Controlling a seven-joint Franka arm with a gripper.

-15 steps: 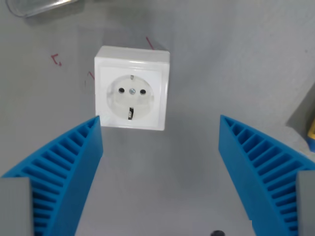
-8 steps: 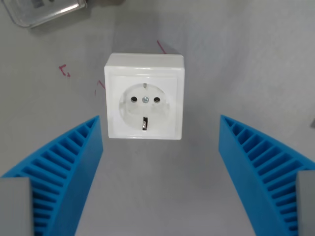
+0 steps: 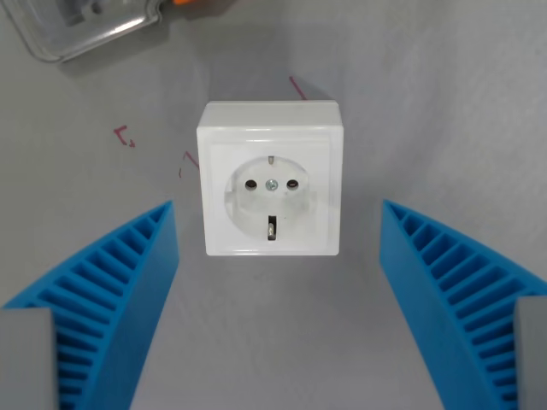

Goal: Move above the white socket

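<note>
No brand name, label or legible writing is seen on any item. Four small red pen marks are drawn on the grey desk (image 3: 427,111): one hook-shaped mark (image 3: 125,135) towards the wrist view's left, one short stroke (image 3: 185,162) just beside the socket's left side, and one stroke (image 3: 297,87) just beyond its far edge; none can be read as a letter with certainty (the fourth is a faint tick below the second).

One white socket (image 3: 271,179) is present. It is a square housing with a round recess, in which two pin holes, one central screw and one dark earthing clip are seen. It lies flat on the desk, near the centre of the view, between the two fingers and clear of both.

One tool (image 3: 278,256) is in view, with two blue ribbed fingers (image 3: 111,290). The fingers are spread wide, well apart, and nothing is held between them. Both fingers are cut off by the lower edge of the view, and grey mounts are partly seen at the lower corners.

One clear plastic object (image 3: 85,30) is cut off at the upper left of the view; its kind cannot be determined. One orange item (image 3: 184,3) beside it is almost wholly out of view. The edges and corners of the desk are not in view.
</note>
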